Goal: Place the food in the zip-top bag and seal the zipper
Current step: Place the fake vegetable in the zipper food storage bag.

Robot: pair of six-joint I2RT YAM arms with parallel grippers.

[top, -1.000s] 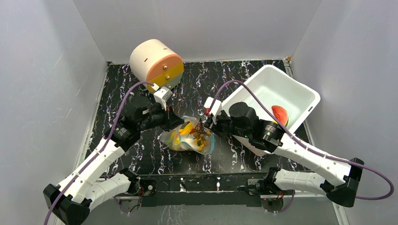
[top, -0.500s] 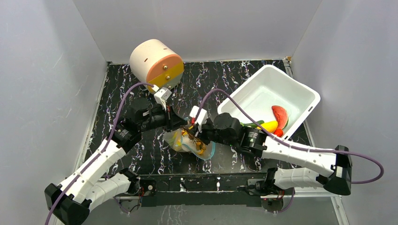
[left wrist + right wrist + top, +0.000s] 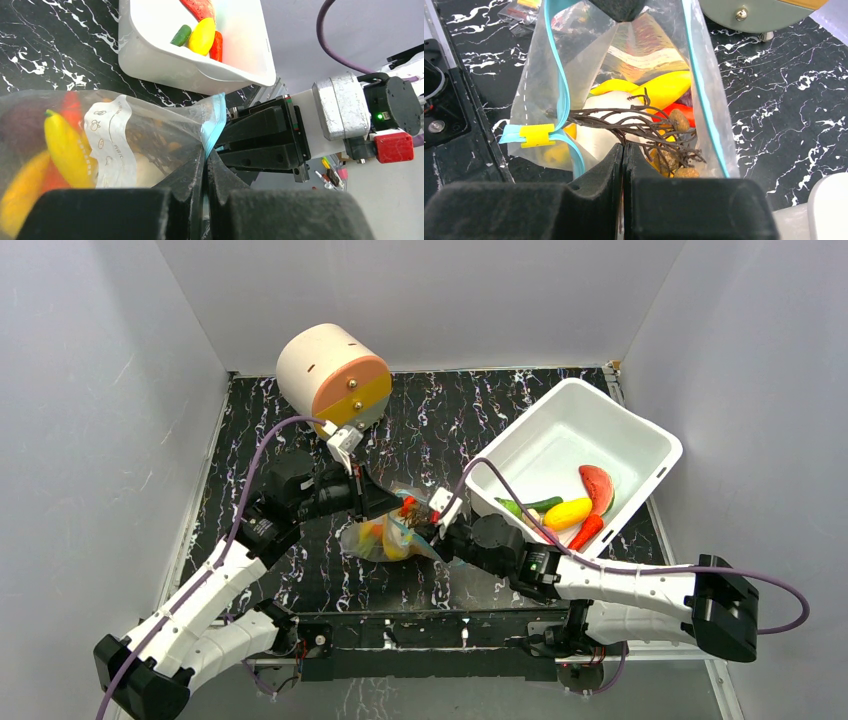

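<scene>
Resting mid-table point(image 3: 480, 410) between the two grippers, the bag point(image 3: 383, 540) gapes toward the right wrist. Its zipper point(image 3: 560, 95) is unsealed, with a yellow slider point(image 3: 537, 135) at one end. Inside lie a banana point(image 3: 64, 142), a white piece point(image 3: 604, 120) and a brown twiggy piece point(image 3: 639, 127). The left gripper point(image 3: 205, 167) is pressed together, pinching the bag's zipper edge. The right gripper point(image 3: 624, 152) is closed at the mouth, and the twiggy piece fans out from between its fingers. Just to the right, the tub point(image 3: 560, 430) holds more food point(image 3: 567, 512). A drum point(image 3: 325, 370) stands behind.
</scene>
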